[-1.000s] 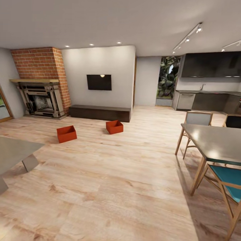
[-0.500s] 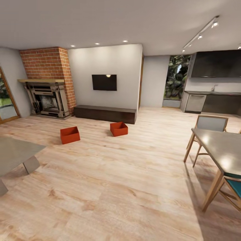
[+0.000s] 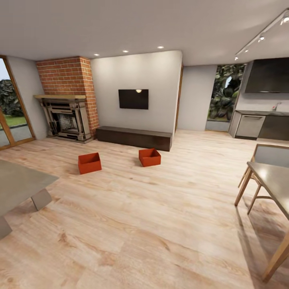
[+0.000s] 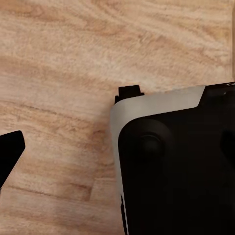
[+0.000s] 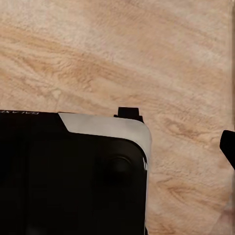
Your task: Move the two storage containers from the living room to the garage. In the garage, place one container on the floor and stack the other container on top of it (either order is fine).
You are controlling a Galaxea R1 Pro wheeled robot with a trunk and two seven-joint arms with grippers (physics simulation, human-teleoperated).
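Two orange-red storage containers stand apart on the light wood-plank floor of the living room, far ahead of me in the head view. One container (image 3: 89, 163) sits in front of the fireplace, the other container (image 3: 149, 157) in front of the long dark cabinet (image 3: 133, 137). Both are upright and open-topped. In the left wrist view a dark fingertip (image 4: 10, 152) shows at the picture's edge over the wood floor, beside my black and white base (image 4: 171, 161). A dark fingertip (image 5: 228, 146) shows likewise in the right wrist view, beside the base (image 5: 73, 171). The garage is out of view.
A brick chimney with fireplace (image 3: 66, 120) and a wall TV (image 3: 133, 98) stand behind the containers. A grey table (image 3: 18, 186) juts in at the near left. A wooden table (image 3: 275, 180) and chair (image 3: 267, 154) stand at the right. Wide wood floor lies between me and the containers.
The head view has swung to the left, so everything has slid rightward in the picture and more of the glass door has come into view. The containers have not moved on the floor.
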